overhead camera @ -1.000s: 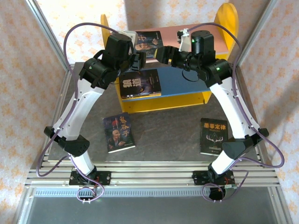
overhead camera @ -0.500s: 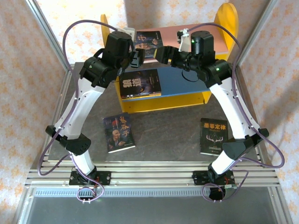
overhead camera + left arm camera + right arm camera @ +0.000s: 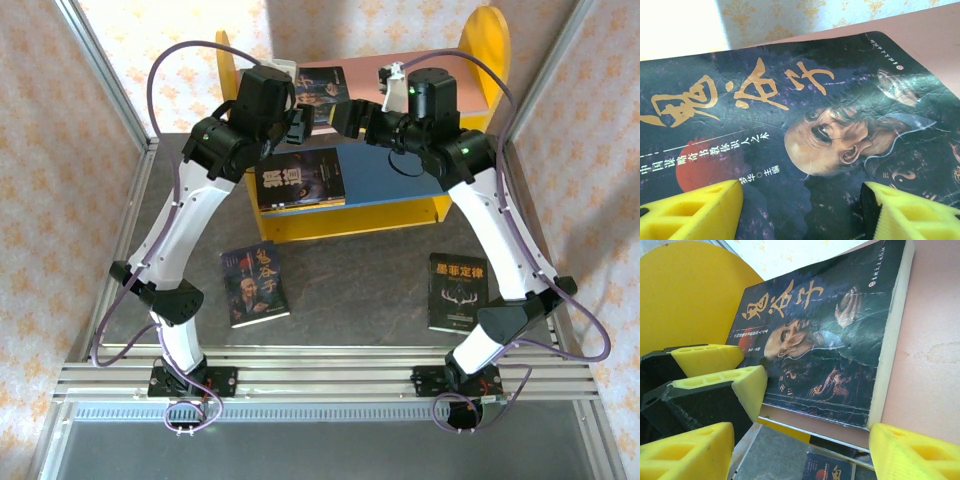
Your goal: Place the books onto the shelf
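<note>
Tabletop (image 3: 360, 290) first: we see it carrying the shelf (image 3: 482, 45) at its far edge, the pink upper board (image 3: 362, 78) above the blue lower board (image 3: 390, 175). One face-cover book (image 3: 322, 82) lies flat on the pink board, towards the left yellow panel. A second book (image 3: 300, 180) lies flat on the blue board, so we judge two shelved. Two more lie on the table, well apart: a face-cover paperback (image 3: 255, 285) on the left and the antler-cover book (image 3: 457, 292) on the right. Both arms reach over the upper book. The left gripper (image 3: 800, 200) hovers just above its cover, jaws released, grasping nothing. The right gripper (image 3: 802, 440) faces it, likewise spread and empty. We judge each arm crowds the other there.
</note>
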Action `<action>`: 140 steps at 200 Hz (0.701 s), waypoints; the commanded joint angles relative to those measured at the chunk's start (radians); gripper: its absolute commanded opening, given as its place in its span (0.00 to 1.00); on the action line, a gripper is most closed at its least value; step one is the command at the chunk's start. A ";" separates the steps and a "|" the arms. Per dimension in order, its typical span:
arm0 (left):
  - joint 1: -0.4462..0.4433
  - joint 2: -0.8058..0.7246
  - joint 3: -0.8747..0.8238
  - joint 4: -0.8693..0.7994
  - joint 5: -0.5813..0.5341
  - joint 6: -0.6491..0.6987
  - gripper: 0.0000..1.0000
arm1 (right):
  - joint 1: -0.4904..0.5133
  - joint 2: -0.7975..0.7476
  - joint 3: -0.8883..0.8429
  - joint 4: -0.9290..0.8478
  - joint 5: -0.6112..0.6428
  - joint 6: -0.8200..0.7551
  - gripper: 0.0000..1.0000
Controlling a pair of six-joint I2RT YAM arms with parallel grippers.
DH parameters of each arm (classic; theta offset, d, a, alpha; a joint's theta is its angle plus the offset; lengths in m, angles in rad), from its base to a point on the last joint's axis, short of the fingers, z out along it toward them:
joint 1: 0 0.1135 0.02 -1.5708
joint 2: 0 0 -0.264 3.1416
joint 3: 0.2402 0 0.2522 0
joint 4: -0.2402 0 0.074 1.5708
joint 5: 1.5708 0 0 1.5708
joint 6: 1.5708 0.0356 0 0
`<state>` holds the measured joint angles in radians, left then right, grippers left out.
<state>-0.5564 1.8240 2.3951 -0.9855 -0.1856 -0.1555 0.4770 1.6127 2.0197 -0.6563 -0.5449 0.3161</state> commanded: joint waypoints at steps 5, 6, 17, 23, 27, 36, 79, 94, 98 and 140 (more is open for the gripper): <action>0.001 -0.025 0.011 -0.090 0.044 -0.015 0.63 | 0.003 -0.004 -0.016 0.026 0.031 -0.010 0.72; 0.000 -0.026 0.010 -0.090 0.046 -0.016 0.63 | 0.003 -0.005 -0.016 0.027 0.031 -0.011 0.72; -0.002 -0.038 -0.011 -0.088 0.061 -0.022 0.62 | 0.004 -0.005 -0.014 0.028 0.031 -0.010 0.72; -0.004 -0.047 -0.027 -0.082 0.065 -0.027 0.62 | 0.003 -0.005 -0.014 0.028 0.032 -0.011 0.72; -0.006 -0.054 -0.035 -0.077 0.069 -0.029 0.62 | 0.003 -0.006 -0.013 0.028 0.033 -0.010 0.72; -0.010 -0.068 -0.056 -0.069 0.072 -0.030 0.62 | 0.003 -0.006 -0.015 0.027 0.037 -0.012 0.72; -0.025 -0.104 -0.100 -0.059 0.062 -0.035 0.62 | 0.003 -0.011 -0.013 0.019 0.055 -0.018 0.73; -0.028 -0.111 -0.106 -0.060 0.060 -0.036 0.62 | 0.003 -0.015 -0.013 0.017 0.058 -0.021 0.73; -0.028 -0.112 -0.108 -0.060 0.061 -0.036 0.62 | 0.003 -0.016 -0.011 0.017 0.057 -0.021 0.73; -0.034 -0.116 -0.107 -0.059 0.059 -0.039 0.62 | 0.003 -0.017 -0.003 0.009 0.066 -0.026 0.73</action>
<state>-0.5766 1.7340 2.2997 -0.9985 -0.1349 -0.1822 0.4816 1.6089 2.0193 -0.6563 -0.5278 0.3126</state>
